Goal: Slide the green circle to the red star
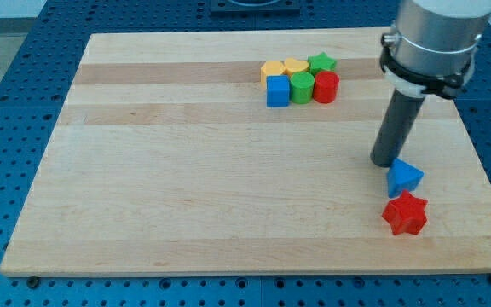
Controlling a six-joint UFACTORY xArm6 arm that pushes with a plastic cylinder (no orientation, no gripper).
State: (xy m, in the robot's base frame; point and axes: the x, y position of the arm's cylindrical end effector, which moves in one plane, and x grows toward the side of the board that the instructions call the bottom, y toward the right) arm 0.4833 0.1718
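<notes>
The green circle [301, 86] sits in a tight cluster near the view's top centre, between a blue cube [277, 90] on its left and a red cylinder [326, 87] on its right. The red star [405, 214] lies at the view's lower right, near the board's edge. A blue triangle [404, 177] sits just above the red star. My tip [385, 161] rests on the board right beside the blue triangle's upper left corner, far to the right of and below the green circle.
Behind the green circle are a yellow block [272, 68], a yellow heart-like block [295, 66] and a green star [321, 62]. The wooden board [186, 170] lies on a blue perforated table [7, 102]. The arm's wide grey body [433, 38] hangs over the upper right.
</notes>
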